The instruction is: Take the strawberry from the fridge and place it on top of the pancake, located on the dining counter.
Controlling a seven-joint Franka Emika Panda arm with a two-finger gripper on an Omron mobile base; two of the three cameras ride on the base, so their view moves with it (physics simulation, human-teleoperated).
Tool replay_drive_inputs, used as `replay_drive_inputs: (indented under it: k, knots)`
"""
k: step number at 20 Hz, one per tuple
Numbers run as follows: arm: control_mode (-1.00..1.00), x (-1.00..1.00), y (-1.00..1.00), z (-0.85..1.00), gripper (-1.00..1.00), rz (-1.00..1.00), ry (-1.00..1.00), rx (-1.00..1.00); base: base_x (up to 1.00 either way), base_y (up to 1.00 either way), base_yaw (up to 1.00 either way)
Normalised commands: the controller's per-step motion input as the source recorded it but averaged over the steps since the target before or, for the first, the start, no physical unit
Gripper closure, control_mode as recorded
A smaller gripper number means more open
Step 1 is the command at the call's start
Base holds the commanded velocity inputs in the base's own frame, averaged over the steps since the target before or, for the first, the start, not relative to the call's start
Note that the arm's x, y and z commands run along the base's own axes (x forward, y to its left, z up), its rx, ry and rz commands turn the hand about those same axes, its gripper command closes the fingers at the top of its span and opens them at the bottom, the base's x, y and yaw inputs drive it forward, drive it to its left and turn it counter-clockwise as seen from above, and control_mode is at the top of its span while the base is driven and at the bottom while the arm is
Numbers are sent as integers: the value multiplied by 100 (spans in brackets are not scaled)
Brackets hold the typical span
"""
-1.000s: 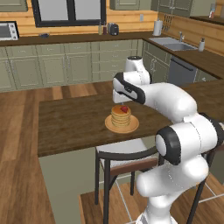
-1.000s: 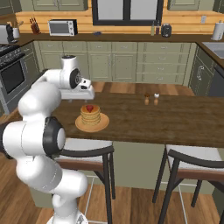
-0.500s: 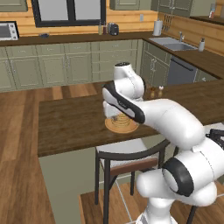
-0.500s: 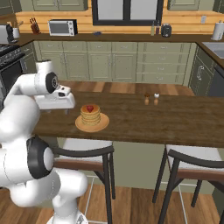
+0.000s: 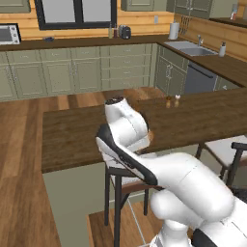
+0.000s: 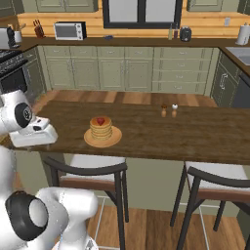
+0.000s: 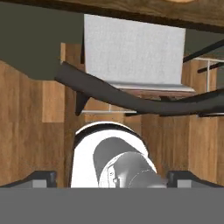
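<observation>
Strawberry [image 6: 100,120] atop pancake stack [image 6: 101,129] on plate [image 6: 89,140], dining counter [image 6: 195,136]; hand [image 6: 34,135] fingers well apart, empty.

A microwave [image 6: 70,31] sat on the back wall counter, with a knife block [image 6: 38,29] to its left and a dark toaster [image 6: 185,33] further right beside two bottles [image 6: 172,32]. A paper towel roll [image 6: 242,34] stood near the sink [image 5: 192,48], and a soap bottle [image 5: 222,49] stood just right of that sink. Salt and pepper shakers [image 6: 168,111] stood close together. Two dark-legged stools [image 6: 88,172] with pale seats stood below. A stove [image 6: 10,68] stood at the far left.
</observation>
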Motion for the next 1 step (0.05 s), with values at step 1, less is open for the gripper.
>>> replay_drive_inputs:
  k: [1]
  knots:
    - [-100, -100, 42, -24, -100, 0, 0, -8, 0, 0, 0]
